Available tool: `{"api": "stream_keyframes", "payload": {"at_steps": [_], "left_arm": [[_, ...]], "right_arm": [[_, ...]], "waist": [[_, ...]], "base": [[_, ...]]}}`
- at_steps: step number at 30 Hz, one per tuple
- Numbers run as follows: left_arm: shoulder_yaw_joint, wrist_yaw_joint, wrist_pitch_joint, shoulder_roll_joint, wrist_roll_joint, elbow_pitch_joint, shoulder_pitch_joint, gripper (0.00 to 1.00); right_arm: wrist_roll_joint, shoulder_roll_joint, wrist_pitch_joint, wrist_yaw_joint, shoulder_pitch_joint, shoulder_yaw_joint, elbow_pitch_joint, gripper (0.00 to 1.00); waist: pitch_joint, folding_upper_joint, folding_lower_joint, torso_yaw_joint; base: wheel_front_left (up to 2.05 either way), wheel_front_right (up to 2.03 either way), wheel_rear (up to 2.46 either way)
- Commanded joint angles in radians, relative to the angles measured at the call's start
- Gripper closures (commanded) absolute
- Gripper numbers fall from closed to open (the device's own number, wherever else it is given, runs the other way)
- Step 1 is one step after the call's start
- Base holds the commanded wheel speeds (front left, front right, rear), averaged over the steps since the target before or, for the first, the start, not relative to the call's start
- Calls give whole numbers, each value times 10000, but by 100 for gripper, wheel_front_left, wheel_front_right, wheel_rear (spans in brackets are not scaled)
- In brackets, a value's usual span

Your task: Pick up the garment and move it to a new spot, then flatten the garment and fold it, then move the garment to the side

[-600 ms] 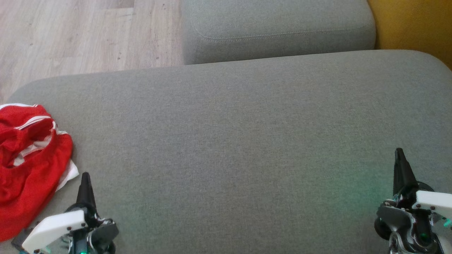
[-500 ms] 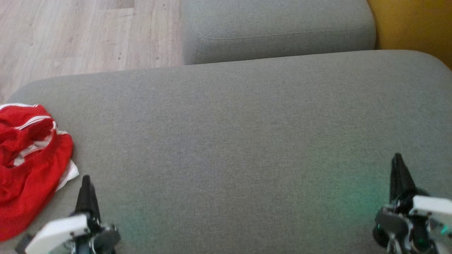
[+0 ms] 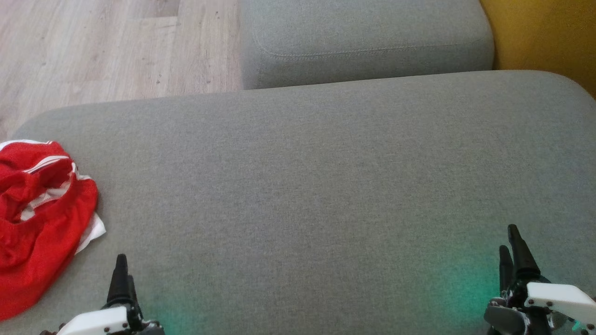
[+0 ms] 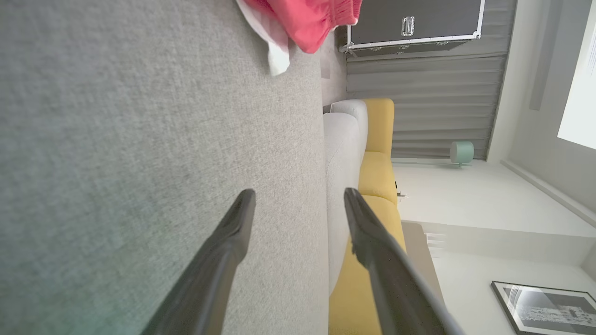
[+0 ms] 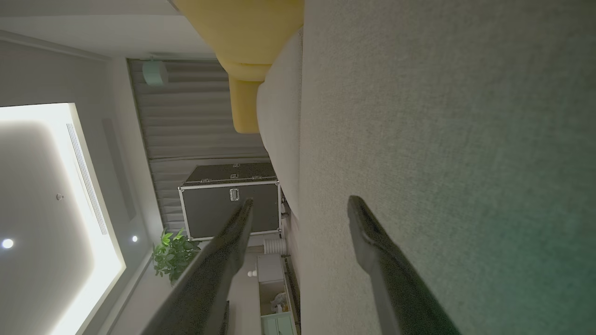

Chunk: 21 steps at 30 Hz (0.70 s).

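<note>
Here, a crumpled red garment (image 3: 39, 223) with white stripes, possibly sports shorts, is seen lying at the left edge of the grey sofa cushion (image 3: 298, 177), near the left gripper (image 4: 299, 195), while the right gripper (image 5: 300, 203) is held well apart from it, both spread wide and empty.

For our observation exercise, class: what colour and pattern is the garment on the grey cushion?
The garment is red with white stripes, clearest in the head view.
</note>
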Motion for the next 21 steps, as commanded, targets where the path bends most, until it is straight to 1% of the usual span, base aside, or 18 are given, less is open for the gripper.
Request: {"api": "stream_keyframes", "payload": {"at_steps": [1,6,16,21], "left_arm": [[-21,-8,-100,50,189,-392,-337,0],[-30,43,-246,52,896,-524,-279,0],[-314,398,-539,58,2815,-959,-206,0],[-522,547,-685,60,3600,-1210,-159,0]], "right_arm": [[-194,-106,-90,-1,-396,81,-389,0],[-1008,-67,-238,-1,-360,103,-494,0],[-2653,-41,-534,-2,-214,232,-858,0],[-3400,-44,-680,-2,-166,338,-1025,0]], "waist": [[-9,-1,0,2],[-63,-1,0,13],[-137,-1,0,40],[-167,-1,0,53]], "base": [[0,0,0],[0,0,0],[0,0,0],[0,0,0]]}}
